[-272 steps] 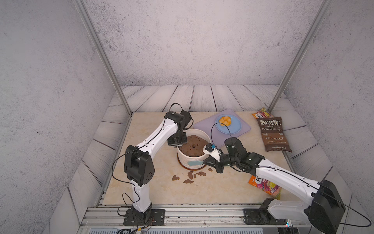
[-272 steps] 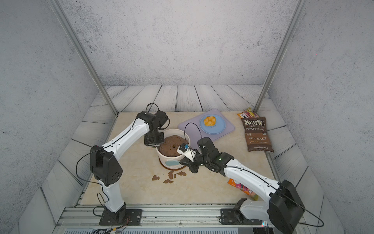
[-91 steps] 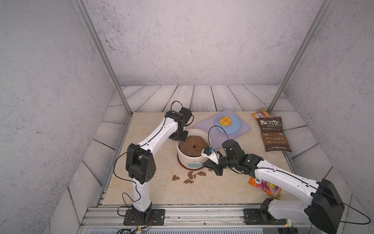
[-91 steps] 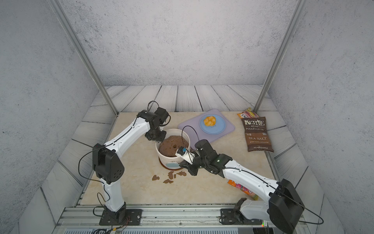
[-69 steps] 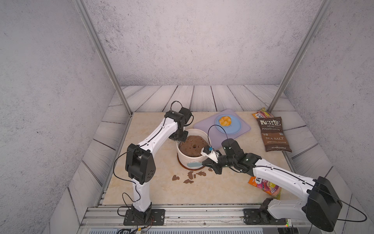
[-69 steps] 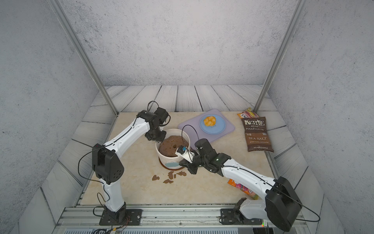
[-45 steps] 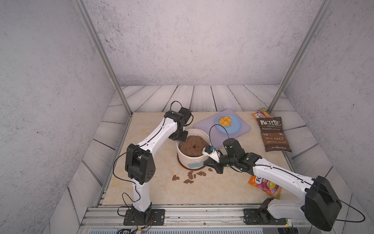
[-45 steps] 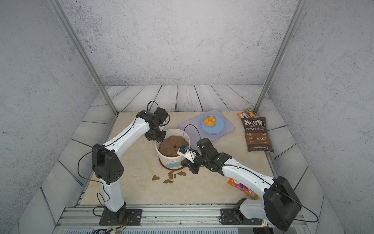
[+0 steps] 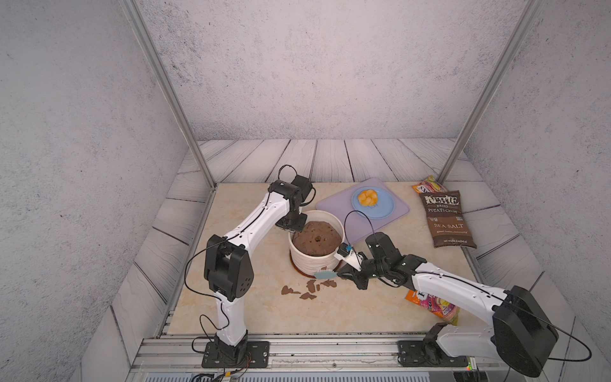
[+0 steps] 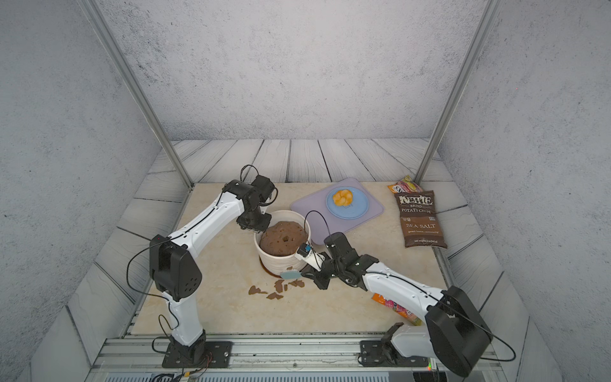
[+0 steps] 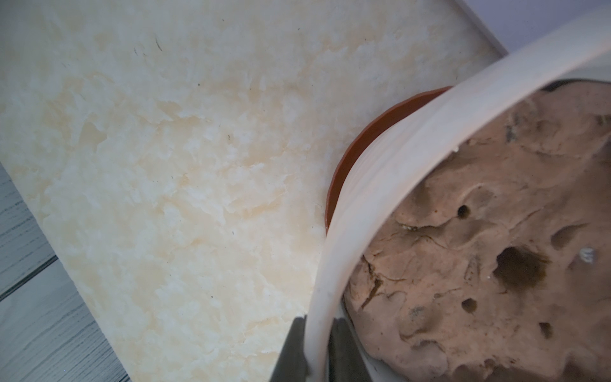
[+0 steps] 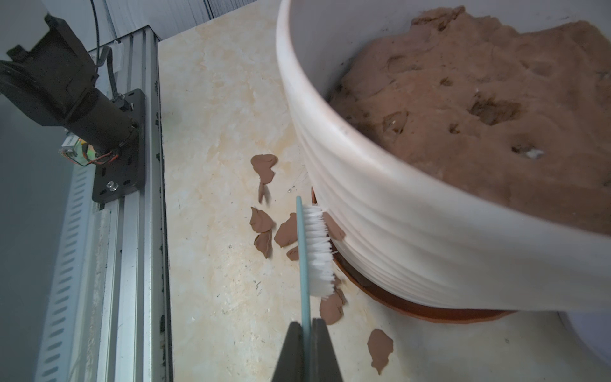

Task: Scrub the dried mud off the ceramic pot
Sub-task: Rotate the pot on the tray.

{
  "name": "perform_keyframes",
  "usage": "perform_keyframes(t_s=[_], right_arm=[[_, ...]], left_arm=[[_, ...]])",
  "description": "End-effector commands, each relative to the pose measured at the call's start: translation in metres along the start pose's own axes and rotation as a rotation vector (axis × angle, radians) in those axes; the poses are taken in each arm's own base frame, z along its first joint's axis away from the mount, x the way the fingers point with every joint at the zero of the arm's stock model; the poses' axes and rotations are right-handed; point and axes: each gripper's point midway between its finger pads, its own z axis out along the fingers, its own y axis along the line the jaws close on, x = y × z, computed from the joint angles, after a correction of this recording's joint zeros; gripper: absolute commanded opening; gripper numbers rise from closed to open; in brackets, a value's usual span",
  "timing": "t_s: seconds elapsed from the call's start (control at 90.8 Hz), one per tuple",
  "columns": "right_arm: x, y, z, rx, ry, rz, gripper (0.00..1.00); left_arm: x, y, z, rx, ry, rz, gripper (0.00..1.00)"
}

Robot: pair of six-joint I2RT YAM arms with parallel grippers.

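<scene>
mostly done, i judge: dried mud (image 12: 261, 221) flakes litter the tabletop (image 12: 215, 99) beside the ceramic pot (image 9: 314, 261), left end effector (image 11: 317, 347) pinched on its rim, right end effector (image 12: 307, 330) clamped on the brush (image 12: 315, 251), whose bristles touch at least 1 patch left low on its side.

Cream ribbed pot (image 12: 413, 231), brown mud (image 12: 261, 221), teal brush (image 12: 303, 251)

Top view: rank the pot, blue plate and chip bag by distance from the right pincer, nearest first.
1. Pot: just left of the right pincer, whose brush is against it.
2. Blue plate: farther back, on the purple mat.
3. Chip bag: farthest, back at the right edge.
</scene>
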Motion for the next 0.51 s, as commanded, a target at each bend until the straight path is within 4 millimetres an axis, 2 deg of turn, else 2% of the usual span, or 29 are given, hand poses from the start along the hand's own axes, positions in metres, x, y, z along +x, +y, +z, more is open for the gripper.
perform_keyframes(t_s=[0.0,0.231,0.374,0.429,0.495], right_arm=[[0.006,0.002,0.002,-0.008,-0.003,0.040,0.00],[0.004,0.030,-0.004,-0.057,-0.007,0.029,0.00],[-0.011,0.051,-0.014,-0.089,-0.035,0.000,0.00],[-0.021,0.052,-0.021,-0.076,-0.063,-0.018,0.00],[-0.029,0.042,-0.027,-0.013,-0.075,-0.048,0.00]], left_arm=[[0.028,0.011,0.022,-0.086,0.143,0.160,0.00],[0.024,0.012,0.020,-0.090,0.132,0.160,0.00],[0.023,0.013,0.019,-0.094,0.131,0.159,0.01],[0.023,0.013,0.019,-0.095,0.130,0.160,0.02],[0.024,0.013,0.020,-0.095,0.132,0.160,0.02]])
